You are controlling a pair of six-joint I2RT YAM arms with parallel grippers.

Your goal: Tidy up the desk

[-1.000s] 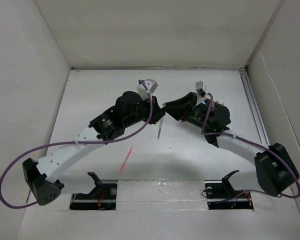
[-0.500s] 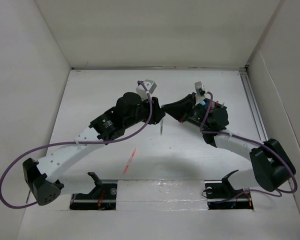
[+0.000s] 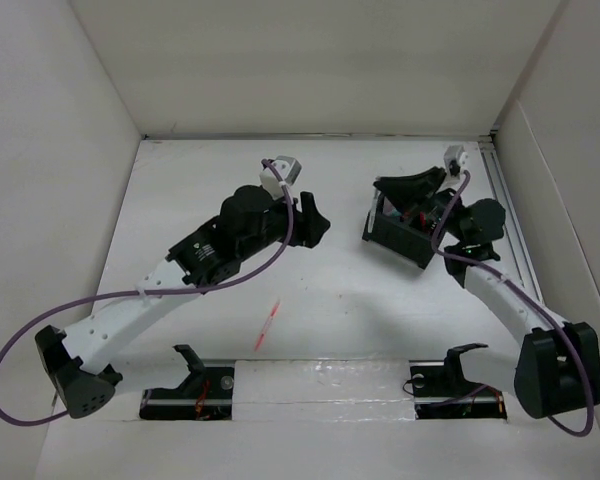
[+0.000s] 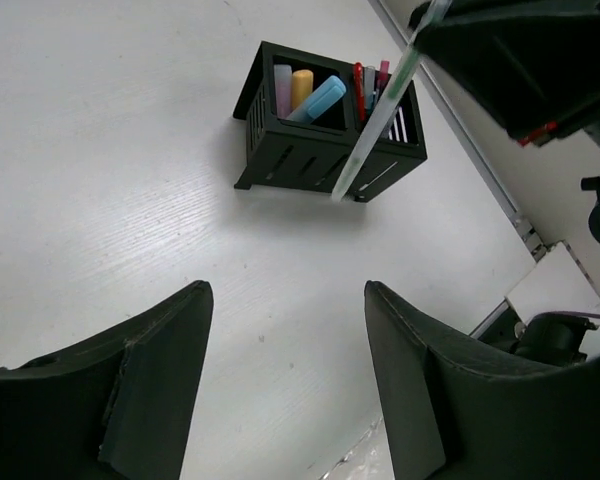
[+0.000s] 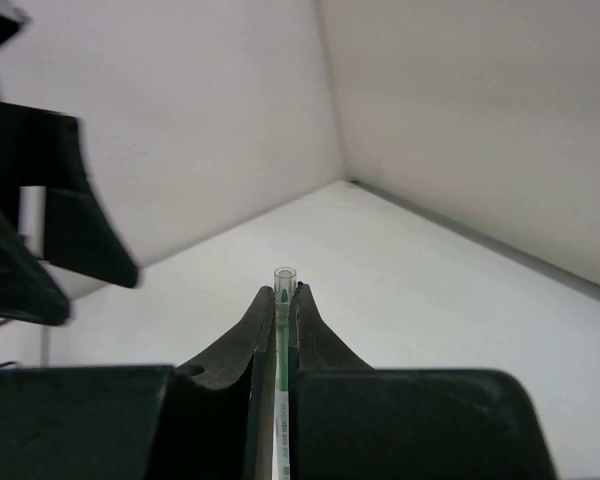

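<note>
Tidying the desk (image 3: pixel 380 310): a green pen (image 4: pixel 375 120) is pinched above the organizer (image 4: pixel 290 150).
The desk spans the whole floor of the view. It is rigid and not for gripping, but its loose items are. The green pen looks light, stiff and slick, so it is best held across the barrel, as the right gripper (image 5: pixel 285 292) clamps it now. A red pen (image 3: pixel 269 324) lies flat on the desk, well apart from the organizer. The left gripper (image 4: pixel 285 295) hangs spread, holding nothing.

Organizer (image 3: pixel 395 238) right of pen (image 3: pixel 268 324), on desk (image 3: pixel 350 300)

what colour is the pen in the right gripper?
Thin plastic pen: clear barrel, green inside. Best in right wrist view.
</note>
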